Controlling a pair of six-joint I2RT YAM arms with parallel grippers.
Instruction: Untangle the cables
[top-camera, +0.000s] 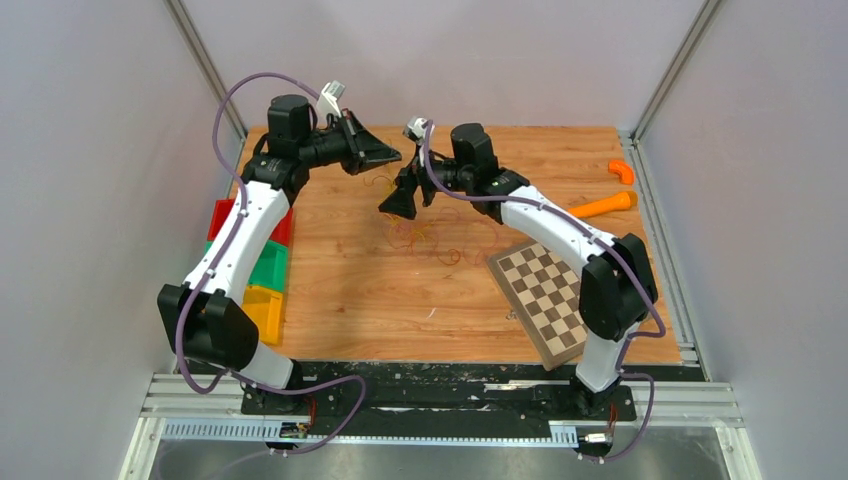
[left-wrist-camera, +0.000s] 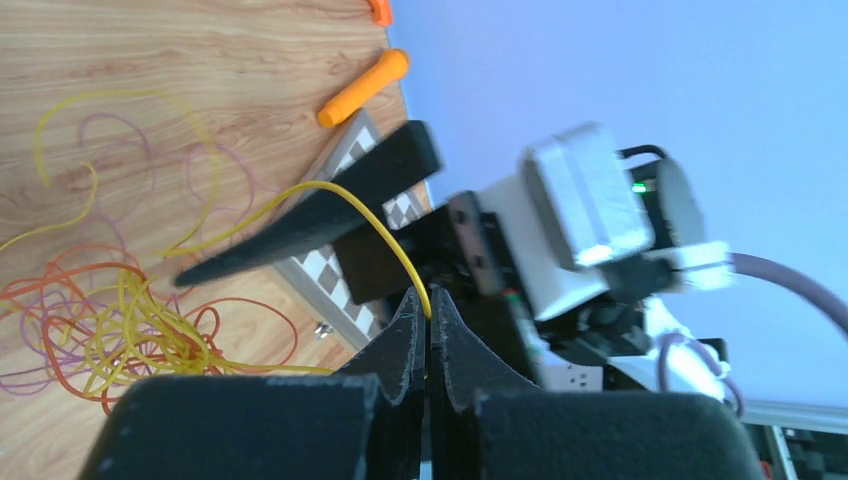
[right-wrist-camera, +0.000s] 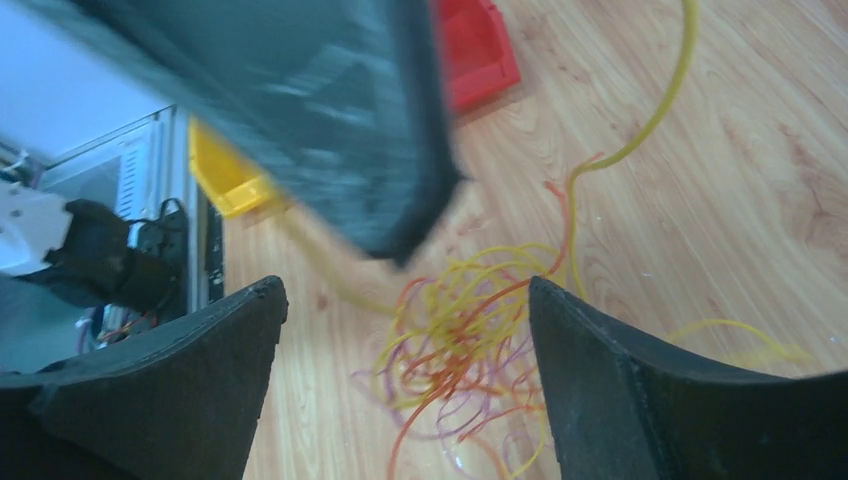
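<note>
Left gripper (left-wrist-camera: 428, 300), raised, pinches one yellow cable (left-wrist-camera: 372, 218) leading from the cables (top-camera: 418, 236) tangled on the desk (top-camera: 340, 290). Right gripper (right-wrist-camera: 402, 292) gapes, seemingly above them. Advisable: pin the tangle, draw slowly.

Rises from the near-left base with the left arm (top-camera: 240, 235), bends near the far edge of the table (top-camera: 350, 285) and turns the wrist to point rightward, well above the wood. Pinches a yellow cable (left-wrist-camera: 372, 218) between fully closed left jaws. Mirrors that from the near right with the right arm (top-camera: 560, 232), forearm running far and leftward, wrist tipped downward. Holds the right jaws spread wide with nothing gripped, close to the left ones.
</note>
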